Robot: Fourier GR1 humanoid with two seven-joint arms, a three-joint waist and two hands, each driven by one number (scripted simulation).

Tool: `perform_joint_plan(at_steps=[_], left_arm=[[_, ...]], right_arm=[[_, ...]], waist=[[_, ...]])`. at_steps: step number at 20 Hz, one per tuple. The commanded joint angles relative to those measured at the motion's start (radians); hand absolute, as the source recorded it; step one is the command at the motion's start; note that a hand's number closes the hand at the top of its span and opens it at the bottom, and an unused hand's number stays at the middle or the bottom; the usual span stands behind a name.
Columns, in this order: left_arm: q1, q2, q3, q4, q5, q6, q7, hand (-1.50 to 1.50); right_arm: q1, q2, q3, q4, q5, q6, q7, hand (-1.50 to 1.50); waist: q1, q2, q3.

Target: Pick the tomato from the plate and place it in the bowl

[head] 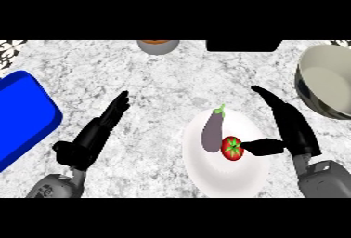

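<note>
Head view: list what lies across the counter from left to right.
Blue tray → left hand → eggplant → tomato → right hand → bowl. The eggplant and tomato both lie on the white plate.

Two grey rounded forearms end in black hands; the left hand (93, 135) and the right hand (291, 128) have long, slim black fingers and a thumb.
</note>
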Motion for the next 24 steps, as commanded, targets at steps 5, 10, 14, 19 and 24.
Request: perform_joint_plan(at_steps=[5, 10, 14, 19, 24], left_arm=[[-0.017, -0.003, -0.001, 0.009, -0.009, -0.009, 0.010, 0.00], [-0.040, -0.008, 0.023, 0.003, 0.009, -0.024, 0.049, 0.00], [-0.026, -0.001, 0.037, 0.052, -0.020, -0.032, -0.007, 0.00], [0.009, -0.016, 0.044, 0.041, -0.003, -0.061, -0.034, 0.00], [-0.038, -0.040, 0.050, 0.035, -0.032, -0.045, 0.022, 0.00]], right_arm=[[-0.171, -0.094, 0.079, -0.043, -0.193, 0.526, 0.408, -1.50], [-0.291, 0.019, 0.071, -0.071, -0.362, 0.663, 0.729, -1.50], [-0.381, 0.074, 0.087, 0.014, -0.440, 0.657, 0.837, -1.50], [-0.350, 0.072, 0.145, 0.021, -0.417, 0.609, 0.841, -1.50], [-0.293, 0.058, 0.196, -0.067, -0.370, 0.581, 0.824, -1.50]], waist=[[0.016, 0.000, -0.002], [0.005, -0.001, 0.002], [0.011, 0.002, 0.002], [0.004, 0.001, 0.003], [-0.010, 0.000, 0.004]])
